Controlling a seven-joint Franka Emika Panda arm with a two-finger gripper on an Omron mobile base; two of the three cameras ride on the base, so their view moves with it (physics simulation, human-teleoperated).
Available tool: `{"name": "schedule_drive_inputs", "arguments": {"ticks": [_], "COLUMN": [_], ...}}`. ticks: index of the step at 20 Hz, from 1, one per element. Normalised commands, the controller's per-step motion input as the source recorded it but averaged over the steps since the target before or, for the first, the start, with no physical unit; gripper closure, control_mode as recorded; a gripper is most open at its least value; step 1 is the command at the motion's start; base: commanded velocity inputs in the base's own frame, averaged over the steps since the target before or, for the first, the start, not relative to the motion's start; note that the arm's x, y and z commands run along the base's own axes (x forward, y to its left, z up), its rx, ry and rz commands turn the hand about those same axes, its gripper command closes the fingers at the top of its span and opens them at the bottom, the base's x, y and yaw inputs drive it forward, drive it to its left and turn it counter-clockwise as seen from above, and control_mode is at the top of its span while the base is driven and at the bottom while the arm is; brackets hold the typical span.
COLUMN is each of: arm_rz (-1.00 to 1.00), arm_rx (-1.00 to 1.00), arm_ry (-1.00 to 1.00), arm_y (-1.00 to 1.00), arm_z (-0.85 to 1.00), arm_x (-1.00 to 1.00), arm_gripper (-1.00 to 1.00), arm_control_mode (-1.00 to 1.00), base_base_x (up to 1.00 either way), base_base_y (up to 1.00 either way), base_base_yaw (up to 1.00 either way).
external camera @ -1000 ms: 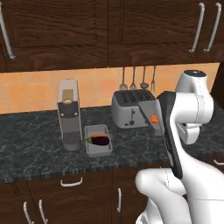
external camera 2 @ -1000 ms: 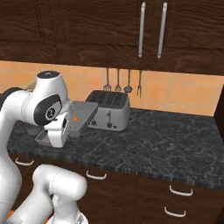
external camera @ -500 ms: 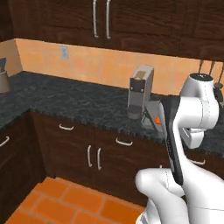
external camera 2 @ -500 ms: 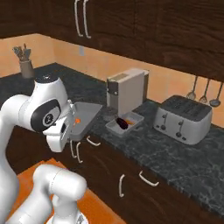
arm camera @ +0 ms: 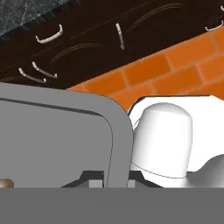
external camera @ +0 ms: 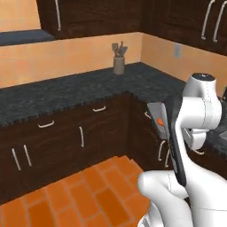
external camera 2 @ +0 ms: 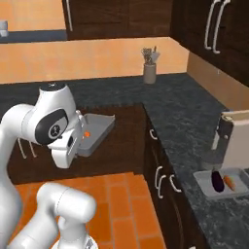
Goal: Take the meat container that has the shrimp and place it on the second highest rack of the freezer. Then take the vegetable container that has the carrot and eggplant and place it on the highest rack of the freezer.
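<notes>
The base has swung away from the toaster; the gripper [external camera 2: 80,141] stays clamped on the shrimp container [external camera 2: 95,129] (freezer unseen).

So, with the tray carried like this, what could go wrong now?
1. The grey tray hangs out to one side of the claw, gripped at its rim; it might tip, and the small shrimp could slide off.
2. The tray sticks out near the dark lower cabinets, so its far edge could hit them.
</notes>
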Motion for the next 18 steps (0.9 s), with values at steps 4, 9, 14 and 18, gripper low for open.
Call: {"name": "schedule_drive_inputs", "arguments": {"ticks": [4, 9, 14, 18], "arm_rz": [0.0, 0.0, 0.0, 0.0], "arm_rx": [0.0, 0.0, 0.0, 0.0], "arm_ry": [0.0, 0.0, 0.0, 0.0], "arm_y": [0.0, 0.0, 0.0, 0.0], "arm_z": [0.0, 0.0, 0.0, 0.0], "arm_x": [0.0, 0.0, 0.0, 0.0], "arm_gripper": [1.0, 1.0, 1.0, 1.0], "arm_control_mode": [1.0, 1.0, 1.0, 1.0], "base_base_x": [-0.06, -0.05, 0.0, 0.0], "base_base_y": [0.0, 0.0, 0.0, 0.0], "base_base_yaw": [1.0, 1.0, 1.0, 1.0]}}
